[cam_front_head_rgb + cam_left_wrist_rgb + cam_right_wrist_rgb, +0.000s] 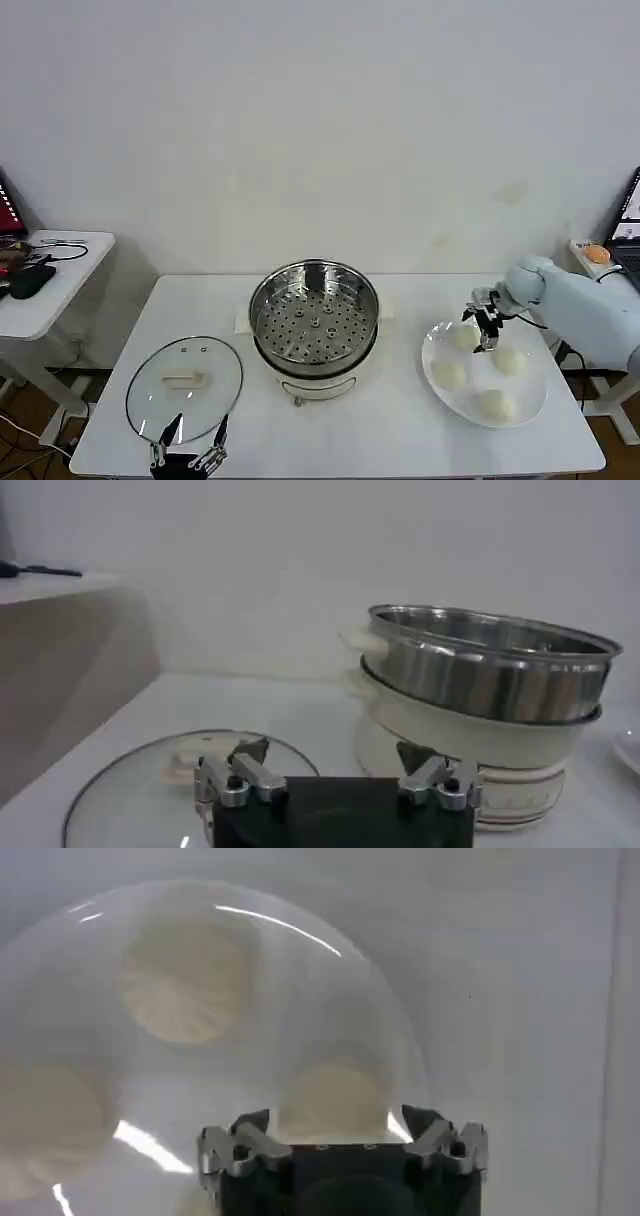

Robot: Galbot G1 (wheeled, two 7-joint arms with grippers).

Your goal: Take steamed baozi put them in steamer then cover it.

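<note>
Nothing is loaded yet: the steamer (314,318) stands empty at the tabletop's (400,440) middle, all 4 steamed baozi (450,375) sit on the white plate (436,396) to its right, and the glass cover (184,388) lies flat to its left. The right claw (487,322) hovers spread just above the plate's rear bun, holding nothing. The left claw (186,459) waits spread at the cover's near edge, empty too.

Right gripper (487,331) hovers over plated baozi (463,338); steamer (314,312) empty
</note>
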